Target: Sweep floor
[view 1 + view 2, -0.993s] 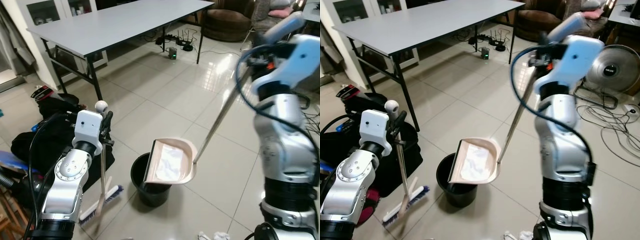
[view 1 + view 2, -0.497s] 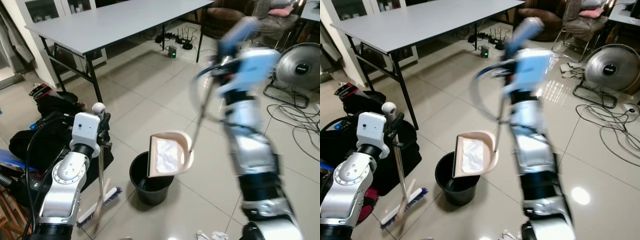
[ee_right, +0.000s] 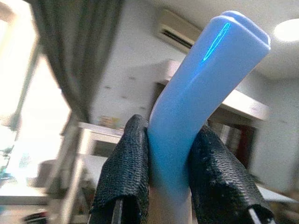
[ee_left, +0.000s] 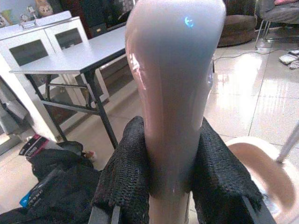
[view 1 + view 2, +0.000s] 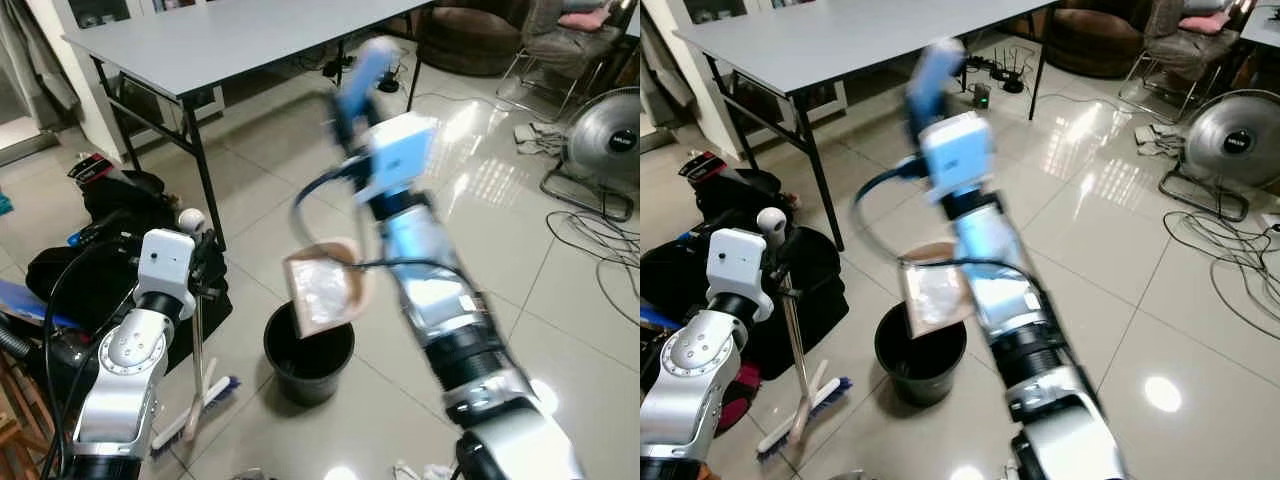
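**Dustpan tipped over bin, emptying step**

Dustpan (image 5: 322, 290) sits mid-frame, tilted steeply w/ mouth just above black bin (image 5: 308, 355), pale debris still in the pan. Right gripper (image 3: 166, 172) clamped on blue handle (image 3: 201, 88), upper centre. Left gripper (image 4: 170, 179) clamped on broom handle (image 4: 173, 84); broom (image 5: 195, 425) stands lower left. Judgement: tip slowly, keep pan lip inside bin rim so nothing spills on tiles.

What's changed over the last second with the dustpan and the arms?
The right gripper, clamped on the blue handle, swung across toward the robot's left, tipping the dustpan steeply over the black bucket. The left gripper kept its hold on the broom, which stayed standing on the floor.
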Controlling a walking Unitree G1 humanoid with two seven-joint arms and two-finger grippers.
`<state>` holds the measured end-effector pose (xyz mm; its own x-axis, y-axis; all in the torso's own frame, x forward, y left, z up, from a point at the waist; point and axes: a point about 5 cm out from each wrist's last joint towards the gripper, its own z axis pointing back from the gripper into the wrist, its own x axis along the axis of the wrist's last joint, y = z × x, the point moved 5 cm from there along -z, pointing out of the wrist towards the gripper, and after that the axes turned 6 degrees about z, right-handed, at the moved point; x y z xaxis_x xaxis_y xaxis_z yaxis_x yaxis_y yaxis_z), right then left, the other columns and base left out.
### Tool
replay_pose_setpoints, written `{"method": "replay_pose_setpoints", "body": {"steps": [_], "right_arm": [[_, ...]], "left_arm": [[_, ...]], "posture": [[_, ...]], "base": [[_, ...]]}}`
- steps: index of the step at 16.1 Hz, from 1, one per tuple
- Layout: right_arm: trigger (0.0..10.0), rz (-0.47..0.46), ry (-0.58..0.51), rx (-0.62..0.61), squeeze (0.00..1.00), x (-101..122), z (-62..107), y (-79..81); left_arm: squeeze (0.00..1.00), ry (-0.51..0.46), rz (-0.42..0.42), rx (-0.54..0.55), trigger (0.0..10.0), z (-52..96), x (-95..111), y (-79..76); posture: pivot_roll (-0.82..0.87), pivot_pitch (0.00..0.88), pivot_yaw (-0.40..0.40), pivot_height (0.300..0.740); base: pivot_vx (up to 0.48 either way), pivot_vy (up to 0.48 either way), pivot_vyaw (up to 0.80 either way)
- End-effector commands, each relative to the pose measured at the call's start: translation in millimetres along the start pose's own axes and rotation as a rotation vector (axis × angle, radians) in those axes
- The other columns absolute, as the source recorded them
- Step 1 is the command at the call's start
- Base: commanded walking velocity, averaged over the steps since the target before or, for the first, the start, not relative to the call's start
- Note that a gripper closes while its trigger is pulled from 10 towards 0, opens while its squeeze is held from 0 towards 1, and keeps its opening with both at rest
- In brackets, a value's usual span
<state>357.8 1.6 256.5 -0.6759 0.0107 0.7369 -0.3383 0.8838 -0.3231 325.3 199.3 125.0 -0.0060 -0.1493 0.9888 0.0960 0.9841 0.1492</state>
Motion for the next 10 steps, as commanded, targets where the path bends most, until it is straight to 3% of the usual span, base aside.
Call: {"method": "replay_pose_setpoints", "body": {"steps": [1,4,8,10], "right_arm": [[10.0,0.04,-0.076,0.089,0.0,13.2,-4.2,17.8],[10.0,0.131,-0.133,0.213,0.0,17.5,6.8,47.3],[10.0,0.152,-0.163,0.27,0.0,18.4,12.5,62.6],[10.0,0.154,-0.189,0.373,0.0,19.7,21.2,85.6]], "left_arm": [[0.0,-0.046,-0.025,0.015,10.0,-0.1,14.3,4.6],[0.0,-0.04,-0.025,0.014,10.0,0.6,11.9,3.7],[0.0,-0.039,-0.024,0.004,10.0,1.6,11.6,-0.2],[0.0,-0.045,-0.026,-0.003,10.0,2.4,14.7,-4.2]], "posture": [[0.13,0.024,-0.016,0.74],[0.13,0.03,-0.014,0.74],[0.13,0.032,-0.01,0.74],[0.12,0.034,-0.012,0.74]], "base": [[0.0,0.0,0.0],[0.0,0.0,0.0],[0.0,0.0,0.0],[0.0,0.0,0.0]]}}
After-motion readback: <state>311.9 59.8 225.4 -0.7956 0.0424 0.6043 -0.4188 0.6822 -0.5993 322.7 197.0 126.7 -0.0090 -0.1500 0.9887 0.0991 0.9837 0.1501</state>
